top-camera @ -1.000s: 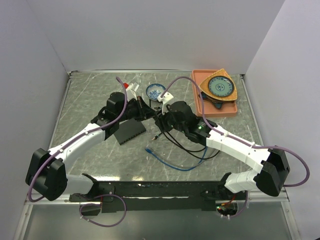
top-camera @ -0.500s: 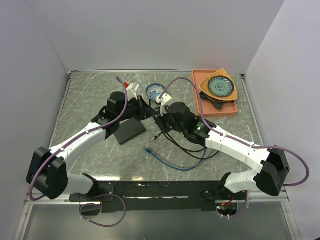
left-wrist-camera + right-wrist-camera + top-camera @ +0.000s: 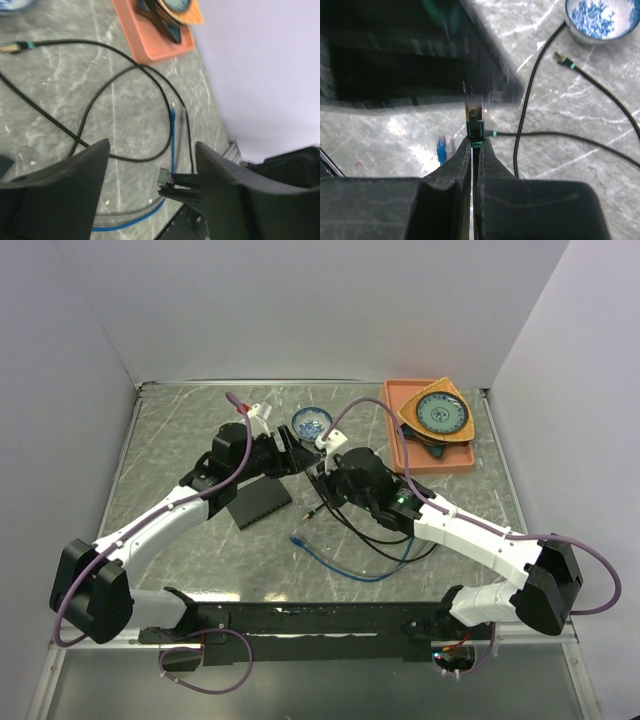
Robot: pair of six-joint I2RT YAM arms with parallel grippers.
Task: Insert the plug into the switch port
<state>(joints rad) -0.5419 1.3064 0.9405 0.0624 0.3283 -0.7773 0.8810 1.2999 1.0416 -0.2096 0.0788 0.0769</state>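
- My right tool (image 3: 473, 145) is pinched tight on the plug (image 3: 474, 122), whose black body and teal band poke out past my fingertips.
- My left tool (image 3: 151, 155) stands wide, one finger on either side of that plug and clear of it (from the left wrist, the plug sits in the gap).
- The switch (image 3: 258, 502) lies flat on the desk (image 3: 170, 440), just left of my right tool and on the near side of my left tool, apart from the plug.
- The black cable (image 3: 545, 134) trails from the plug over the desk to the right.
- A blue cable (image 3: 172, 140) lies nearer.
- A patterned bowl (image 3: 312, 422) sits beyond both tools, and an orange tray (image 3: 392, 435) sits far right.
- A dark blur fills the right wrist view's top left; I cannot tell what it is.
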